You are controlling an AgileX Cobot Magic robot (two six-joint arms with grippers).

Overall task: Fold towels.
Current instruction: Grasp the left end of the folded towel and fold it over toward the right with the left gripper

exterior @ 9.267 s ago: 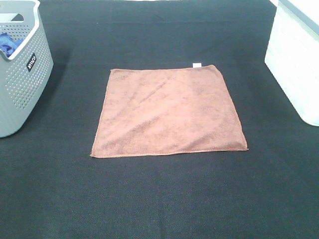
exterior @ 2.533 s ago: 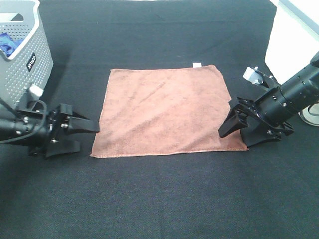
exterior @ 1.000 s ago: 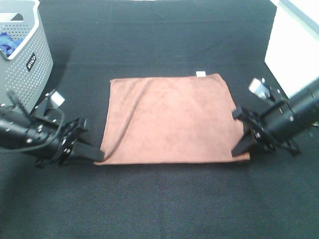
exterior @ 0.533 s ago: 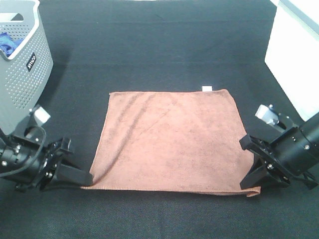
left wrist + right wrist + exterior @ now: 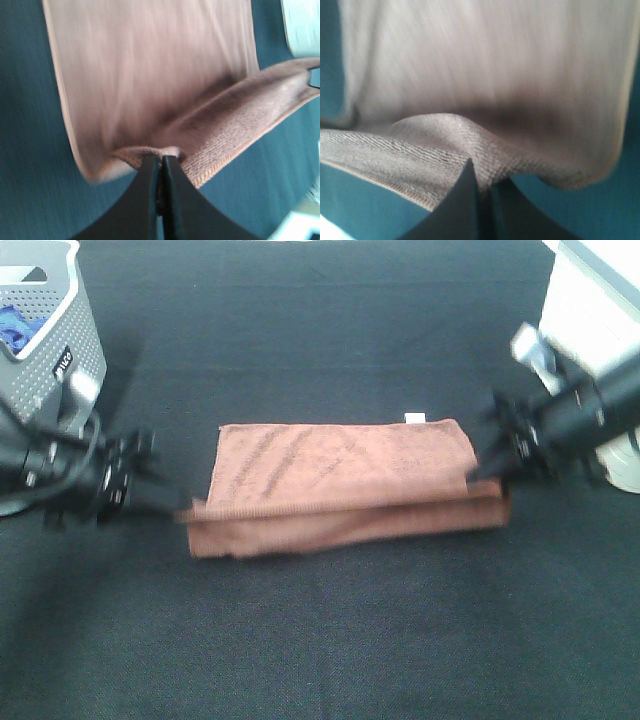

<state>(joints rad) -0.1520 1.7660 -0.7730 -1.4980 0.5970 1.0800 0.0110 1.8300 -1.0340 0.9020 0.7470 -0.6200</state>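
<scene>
The reddish-brown towel point(image 5: 340, 480) lies on the black table, its near edge lifted and carried over the rest. A small white tag point(image 5: 412, 418) shows at its far edge. My left gripper point(image 5: 178, 505) is shut on the towel's near left corner. My right gripper point(image 5: 482, 472) is shut on the near right corner. In the left wrist view the fingers point(image 5: 160, 165) pinch the towel's stitched edge point(image 5: 150, 90). In the right wrist view the gripper point(image 5: 482, 182) pinches the raised fold of the towel point(image 5: 470, 85).
A grey perforated basket point(image 5: 45, 360) with a blue cloth point(image 5: 15, 325) inside stands at the far left. A white basket point(image 5: 590, 310) stands at the far right. Black tabletop point(image 5: 330, 640) surrounds the towel.
Both grippers closed on the near corners, pulled the towel toward the front, then lifted and carried the near edge away toward the far edge, doubling the towel over.
</scene>
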